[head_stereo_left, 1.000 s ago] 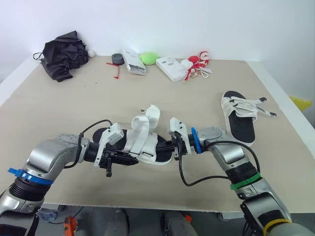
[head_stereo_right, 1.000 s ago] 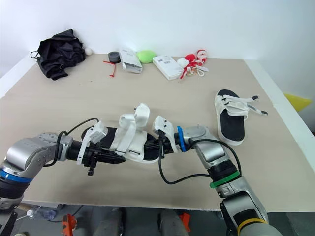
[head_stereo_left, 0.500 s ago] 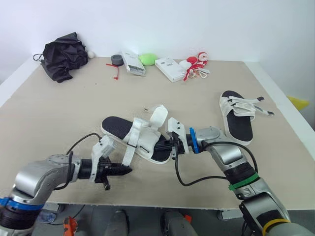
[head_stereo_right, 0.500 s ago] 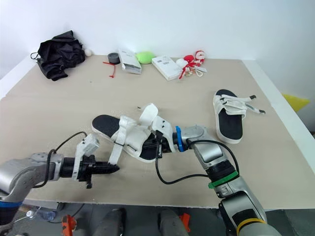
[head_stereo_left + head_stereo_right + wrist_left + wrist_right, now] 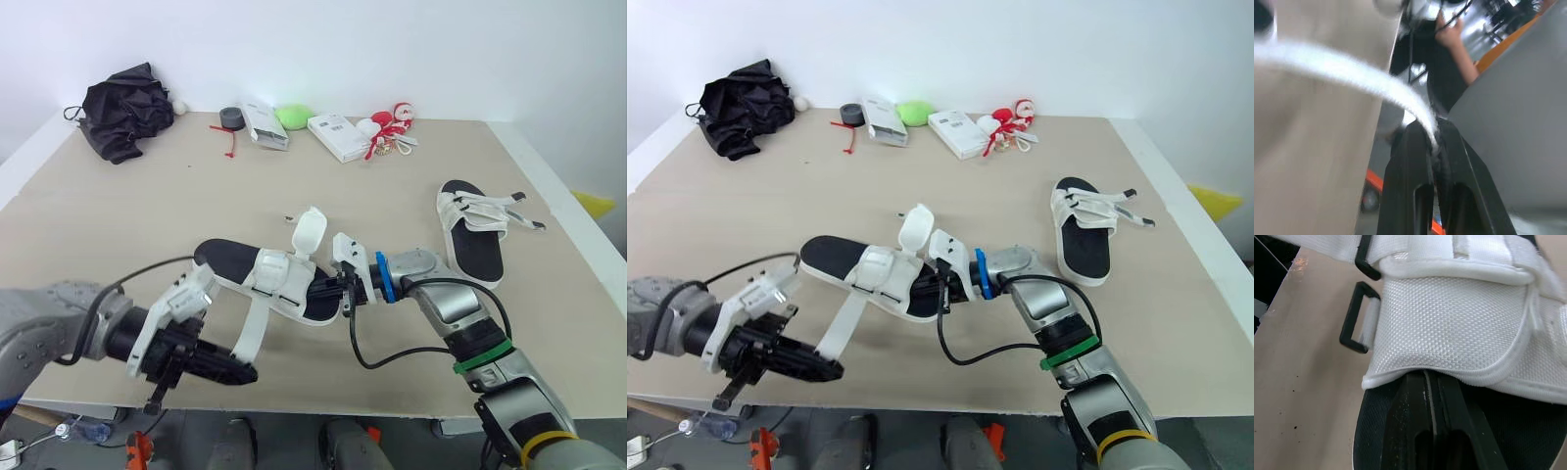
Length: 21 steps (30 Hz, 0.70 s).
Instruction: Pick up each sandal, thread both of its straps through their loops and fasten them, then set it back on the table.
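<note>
While the right gripper (image 5: 331, 287) grips one end of a black-soled sandal (image 5: 227, 262) near the middle of the table's front edge, the left gripper (image 5: 240, 375) holds one of its white straps out toward that edge. The sandal lies lengthwise along the front edge of the pale beige table (image 5: 118, 225), its free end pointing toward the left side.

The strap (image 5: 251, 328) runs in a straight line from the sandal's white upper down to the left gripper, which hangs near the front edge. In the left wrist view its jaws are clamped on the strap's tip. In the right wrist view the right gripper's jaws are pressed together on the sandal's end, just under the woven white upper (image 5: 1449, 318), and a black rectangular loop (image 5: 1357, 325) sits at the upper's side. A second white flap (image 5: 309, 232) stands upright above the sandal, just beside the right gripper.

A second sandal (image 5: 475, 235) rests sole down near the table's right edge, its white straps crossing the footbed with their ends pointing at that edge, well apart from both grippers.

Along the back edge, from the left corner toward the middle, lie a crumpled black bundle (image 5: 122, 108), a dark tape roll (image 5: 232, 117), a white box (image 5: 265, 124), a green object (image 5: 296, 117), another white box (image 5: 338, 136) and a red-and-white toy (image 5: 392, 125).
</note>
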Motion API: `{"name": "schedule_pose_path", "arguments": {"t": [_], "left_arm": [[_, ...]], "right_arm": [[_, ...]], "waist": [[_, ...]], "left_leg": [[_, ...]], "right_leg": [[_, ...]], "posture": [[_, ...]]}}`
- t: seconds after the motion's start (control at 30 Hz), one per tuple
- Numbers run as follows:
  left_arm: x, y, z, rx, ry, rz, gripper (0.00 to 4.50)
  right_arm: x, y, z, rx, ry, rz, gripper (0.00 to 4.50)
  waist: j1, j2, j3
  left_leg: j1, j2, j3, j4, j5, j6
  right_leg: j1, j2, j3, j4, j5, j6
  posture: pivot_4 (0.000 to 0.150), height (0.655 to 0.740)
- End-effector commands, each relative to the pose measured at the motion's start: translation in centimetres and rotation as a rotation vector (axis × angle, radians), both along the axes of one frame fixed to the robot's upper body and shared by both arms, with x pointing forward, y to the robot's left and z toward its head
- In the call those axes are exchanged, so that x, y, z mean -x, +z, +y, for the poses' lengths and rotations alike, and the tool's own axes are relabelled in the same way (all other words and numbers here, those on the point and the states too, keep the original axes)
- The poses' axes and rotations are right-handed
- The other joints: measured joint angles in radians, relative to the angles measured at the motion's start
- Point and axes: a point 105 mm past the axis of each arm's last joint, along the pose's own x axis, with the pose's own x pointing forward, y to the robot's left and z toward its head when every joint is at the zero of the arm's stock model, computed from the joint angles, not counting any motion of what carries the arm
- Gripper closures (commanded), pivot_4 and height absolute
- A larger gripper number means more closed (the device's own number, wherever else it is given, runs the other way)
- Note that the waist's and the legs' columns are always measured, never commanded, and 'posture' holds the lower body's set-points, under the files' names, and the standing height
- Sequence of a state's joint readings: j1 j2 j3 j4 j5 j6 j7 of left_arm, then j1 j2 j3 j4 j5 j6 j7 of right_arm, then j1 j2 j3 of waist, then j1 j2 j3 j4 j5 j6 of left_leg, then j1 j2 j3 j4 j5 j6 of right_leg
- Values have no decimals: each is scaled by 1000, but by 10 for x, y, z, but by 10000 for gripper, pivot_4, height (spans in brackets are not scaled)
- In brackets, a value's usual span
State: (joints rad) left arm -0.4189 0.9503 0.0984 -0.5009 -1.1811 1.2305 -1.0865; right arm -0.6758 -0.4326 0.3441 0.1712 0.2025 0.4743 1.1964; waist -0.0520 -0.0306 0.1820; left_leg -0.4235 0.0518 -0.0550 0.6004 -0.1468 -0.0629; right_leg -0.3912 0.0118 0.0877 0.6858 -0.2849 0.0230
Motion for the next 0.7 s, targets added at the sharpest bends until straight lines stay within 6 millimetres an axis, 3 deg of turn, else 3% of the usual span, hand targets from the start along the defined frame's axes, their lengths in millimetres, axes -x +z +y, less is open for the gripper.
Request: {"name": "schedule_pose_path", "arguments": {"t": [0.03, 0.1, 0.2, 0.37, 0.5, 0.63, 0.7], "left_arm": [[-33, 31, -5, 171, 117, -32, 44755], [-57, 32, -6, 201, 221, -13, 44755], [-93, 12, -2, 163, 405, 58, 44755], [-129, -7, 2, 160, 588, 160, 44755], [-148, -7, 2, 206, 644, 259, 30570], [-146, -2, -7, 219, 563, 311, 10170], [-142, -1, -11, 217, 514, 334, 2248]], "right_arm": [[-1, -12, -2, 39, -16, 27, 45000], [-1, -12, 0, 39, -15, 26, 45000], [-1, -12, 1, 36, -18, 25, 45000], [0, -14, -1, 37, -23, 26, 45000], [2, -15, -2, 35, -22, 30, 45000], [4, -16, -2, 40, -13, 34, 45000], [5, -19, -2, 57, -7, 34, 45000]], "waist": [[0, -1, 0], [-3, 0, 0], [-5, -1, 0], [-4, -1, 0], [-2, -1, 0], [-3, -1, 0], [-2, -1, 0]], "left_leg": [[0, 0, 0, 1, 0, 0], [0, 0, 0, 1, 0, 0], [-1, 0, -1, 0, 0, 0], [-1, 0, -2, 0, 0, 0], [-1, -1, -2, 1, 1, -1], [-1, -1, -2, 0, 0, -2], [-1, -1, -2, 0, 0, -2]], "right_leg": [[1, 0, -1, 0, 2, 3], [1, 0, 1, 0, 4, 7], [1, 0, 0, -1, 4, 8], [0, 1, 0, -1, 4, 8], [1, 1, -1, -1, 6, 9], [1, 1, 0, -1, 5, 10], [0, 1, -1, -1, 4, 10]], "posture": [[1500, 7380], [1500, 7380], [1500, 7380], [1500, 7380], [1500, 7380], [1500, 7380], [1500, 7380]]}}
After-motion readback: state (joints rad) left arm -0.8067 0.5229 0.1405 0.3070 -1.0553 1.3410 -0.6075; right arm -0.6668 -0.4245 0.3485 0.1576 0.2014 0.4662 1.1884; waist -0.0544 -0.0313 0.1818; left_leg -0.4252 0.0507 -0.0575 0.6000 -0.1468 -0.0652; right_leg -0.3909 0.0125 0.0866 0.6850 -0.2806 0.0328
